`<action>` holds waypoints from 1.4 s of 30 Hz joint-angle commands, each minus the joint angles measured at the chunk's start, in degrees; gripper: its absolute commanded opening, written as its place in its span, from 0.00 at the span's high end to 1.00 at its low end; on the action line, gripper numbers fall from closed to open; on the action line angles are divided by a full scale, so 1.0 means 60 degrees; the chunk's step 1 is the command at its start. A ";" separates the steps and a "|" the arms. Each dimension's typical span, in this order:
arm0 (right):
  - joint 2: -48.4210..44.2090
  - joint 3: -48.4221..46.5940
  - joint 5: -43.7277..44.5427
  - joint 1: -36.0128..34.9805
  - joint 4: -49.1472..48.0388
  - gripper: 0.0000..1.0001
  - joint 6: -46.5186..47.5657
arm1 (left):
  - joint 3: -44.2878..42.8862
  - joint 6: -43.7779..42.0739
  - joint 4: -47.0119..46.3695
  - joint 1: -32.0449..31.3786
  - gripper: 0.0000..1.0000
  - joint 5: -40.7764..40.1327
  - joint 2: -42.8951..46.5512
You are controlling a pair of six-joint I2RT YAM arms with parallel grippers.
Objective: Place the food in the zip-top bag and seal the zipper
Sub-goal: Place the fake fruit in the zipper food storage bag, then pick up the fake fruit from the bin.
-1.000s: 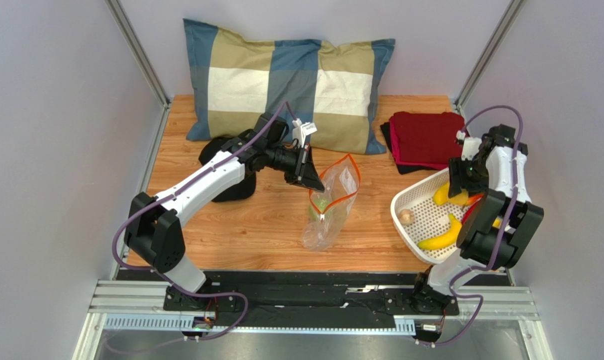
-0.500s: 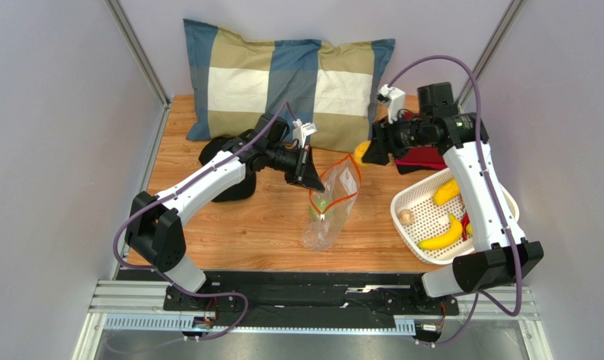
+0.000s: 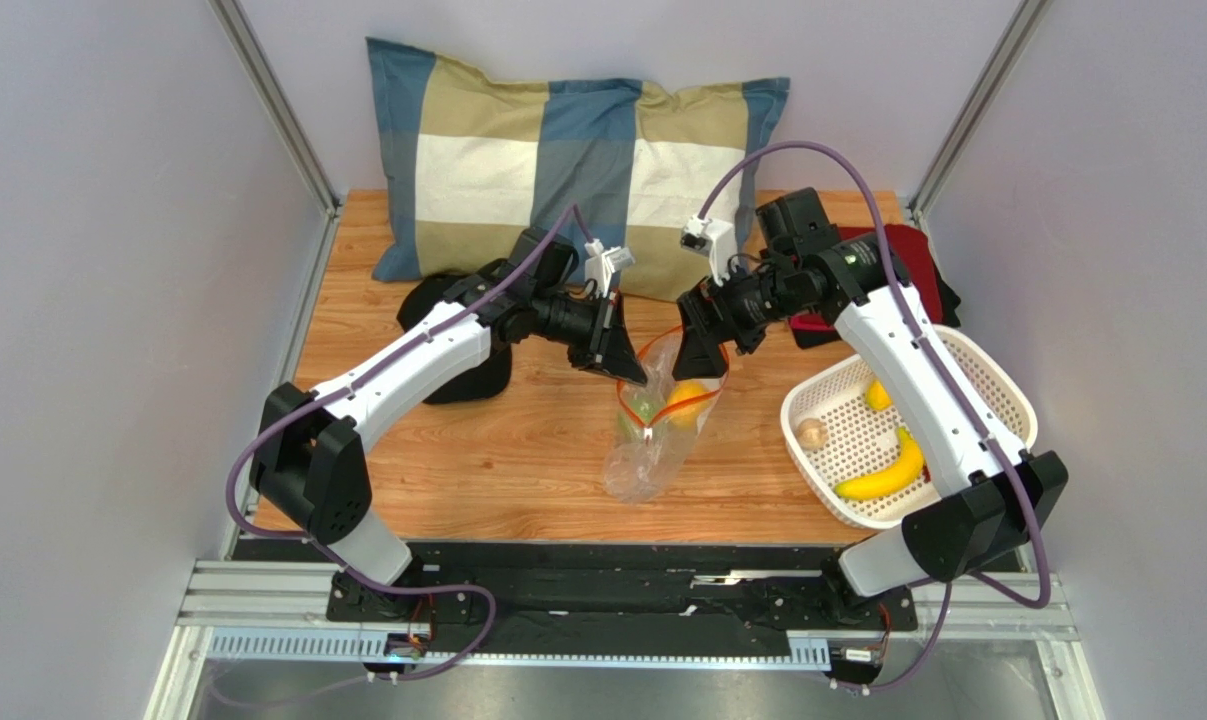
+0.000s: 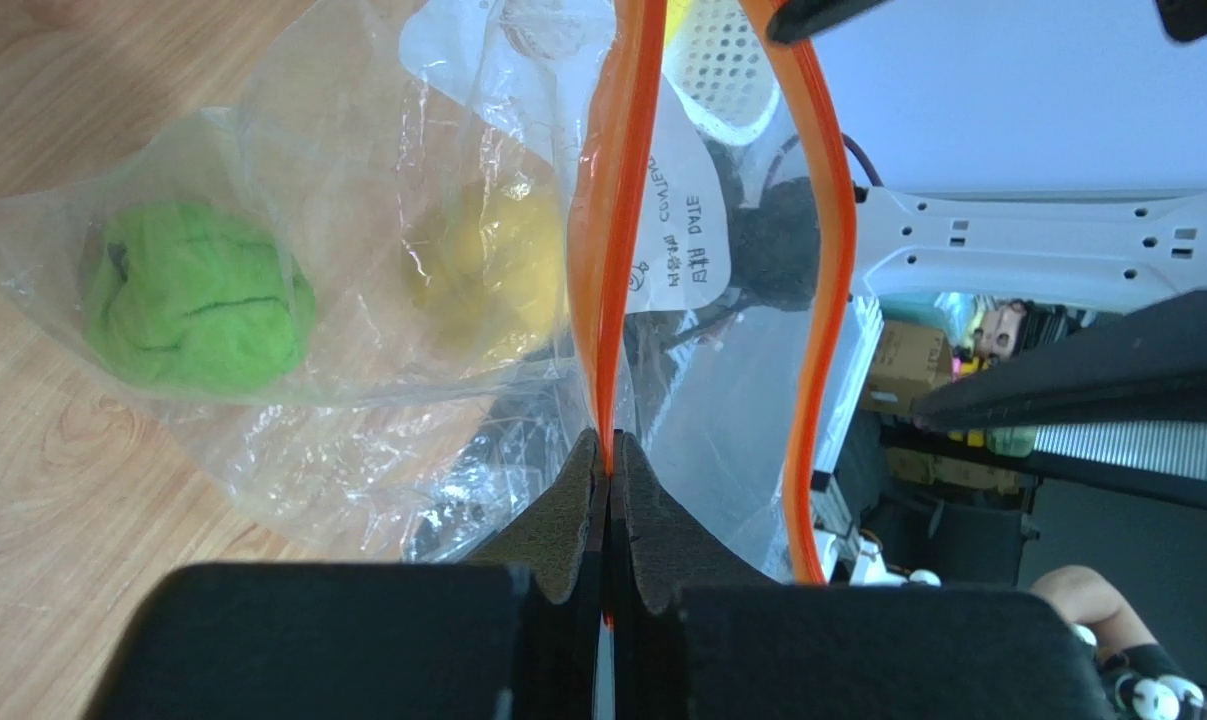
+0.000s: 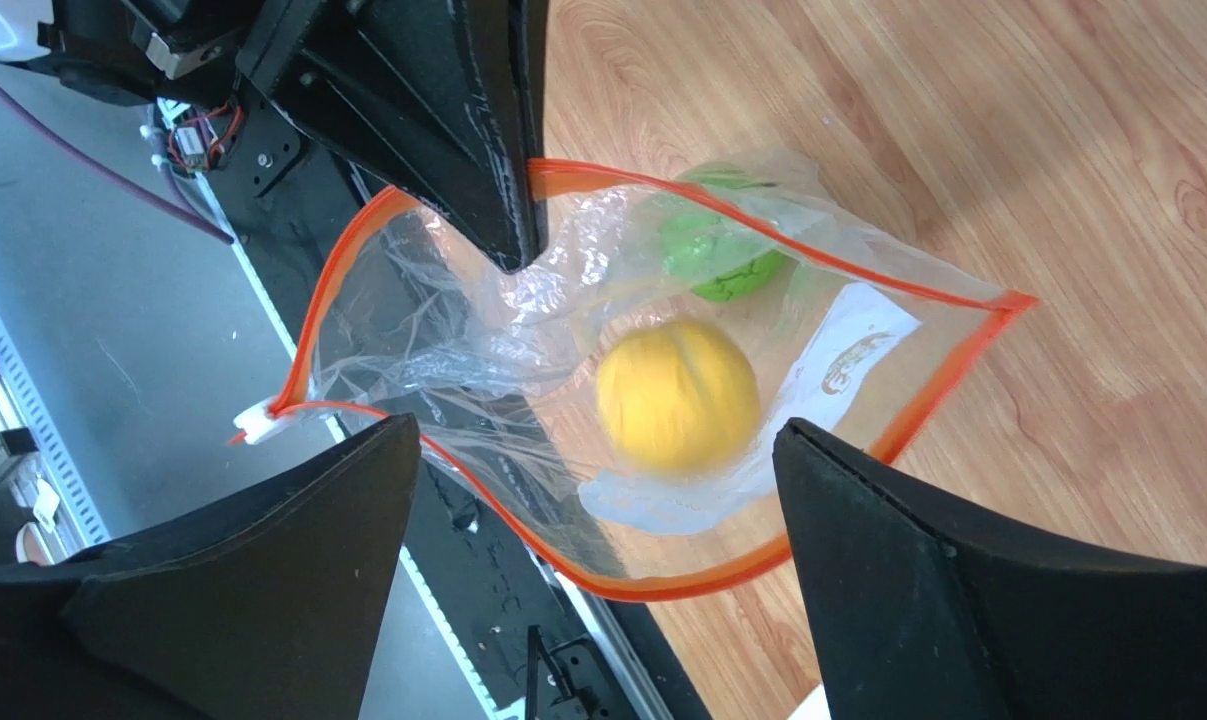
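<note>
We clamp the left gripper (image 4: pixel 609 473) on the zipper (image 4: pixel 620 255) so the zip-top bag (image 3: pixel 647 450) gapes mid-tabletop; the right gripper (image 5: pixel 597 450), jaws apart, overhangs the bagged lemon (image 5: pixel 677 395).

A: What is the counter (image 3: pixel 459 450) like?
B: Pale wood planks. 1 checked pillow (image 3: pixel 564 165) lies along the far edge, and a black bundle (image 3: pixel 418 311) sits in front of its left end.
A: And the right side?
B: 1 red cloth (image 3: pixel 920 263) in the far corner, with a white basket (image 3: pixel 838 393) nearer. The clear bag (image 3: pixel 647 458) has its lower end resting mid-counter.
</note>
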State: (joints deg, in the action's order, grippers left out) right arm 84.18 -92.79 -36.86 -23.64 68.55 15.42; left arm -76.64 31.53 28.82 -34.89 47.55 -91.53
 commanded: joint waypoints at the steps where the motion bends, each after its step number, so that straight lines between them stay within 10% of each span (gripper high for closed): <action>1: -0.0582 -0.0178 0.0079 0.0934 0.0044 0.08 0.0038 | -0.0264 -0.0318 0.0060 -0.0029 1.00 -0.0044 0.0254; 8: -0.0714 0.0024 0.2447 0.5235 -0.0115 0.26 -0.0895 | -0.0220 -0.0362 0.0119 -0.0044 1.00 -0.0103 0.0357; 18: -0.0468 0.2720 0.8235 0.7411 -0.2605 0.41 -0.3037 | -0.0483 -0.0245 0.0104 -0.0029 1.00 -0.0059 0.0035; 42: 0.2171 0.3615 0.7375 0.7822 -0.4995 0.29 -0.5045 | -0.0527 -0.0391 0.0192 -0.0043 1.00 -0.0029 -0.0053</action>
State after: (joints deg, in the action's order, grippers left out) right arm 96.95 -70.15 10.09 23.44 42.17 -12.12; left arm -77.71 30.26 30.61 -34.89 47.22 -91.53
